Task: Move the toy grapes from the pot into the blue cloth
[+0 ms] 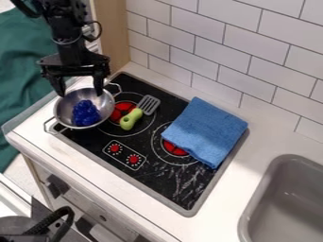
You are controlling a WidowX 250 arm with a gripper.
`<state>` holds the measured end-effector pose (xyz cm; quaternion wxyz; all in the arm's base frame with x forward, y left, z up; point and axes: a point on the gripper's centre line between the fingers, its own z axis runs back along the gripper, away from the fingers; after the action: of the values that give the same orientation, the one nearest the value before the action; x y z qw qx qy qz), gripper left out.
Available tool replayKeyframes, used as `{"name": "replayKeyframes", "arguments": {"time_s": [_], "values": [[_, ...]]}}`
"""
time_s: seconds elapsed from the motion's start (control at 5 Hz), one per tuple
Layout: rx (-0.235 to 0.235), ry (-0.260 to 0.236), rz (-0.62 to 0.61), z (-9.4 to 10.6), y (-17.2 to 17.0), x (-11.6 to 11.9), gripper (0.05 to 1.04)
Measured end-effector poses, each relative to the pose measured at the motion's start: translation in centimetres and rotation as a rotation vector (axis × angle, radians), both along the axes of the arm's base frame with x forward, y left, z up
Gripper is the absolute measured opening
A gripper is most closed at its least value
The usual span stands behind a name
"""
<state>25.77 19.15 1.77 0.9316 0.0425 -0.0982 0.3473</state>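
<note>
From where I stand, the camera view looks down at a steep slant from above the front side of the counter (265, 137), facing across it towards the tiled wall (265, 56); it is turned askew, so the counter's front edge runs down from left to right. It sits fairly near; the whole stovetop (157, 182) fits around the middle, the sink (293, 201) is cut off at the right, and the kitchen front (82, 201) shows below.
</note>
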Motion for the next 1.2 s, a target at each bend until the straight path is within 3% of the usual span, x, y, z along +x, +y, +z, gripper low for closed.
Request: {"name": "replayKeyframes", "arguments": {"time_s": [0.6, 0.8, 1.0, 1.2], "values": [[-0.118, 0.141, -0.029, -5.0, 0.4, 1.3, 0.999], [-0.13, 0.144, -0.038, -5.3, 0.6, 1.7, 0.954], [-0.131, 0.149, -0.035, -5.3, 0.7, 1.7, 0.757], [-0.125, 0.159, -0.033, -5.2, 0.5, 1.3, 0.756]]}}
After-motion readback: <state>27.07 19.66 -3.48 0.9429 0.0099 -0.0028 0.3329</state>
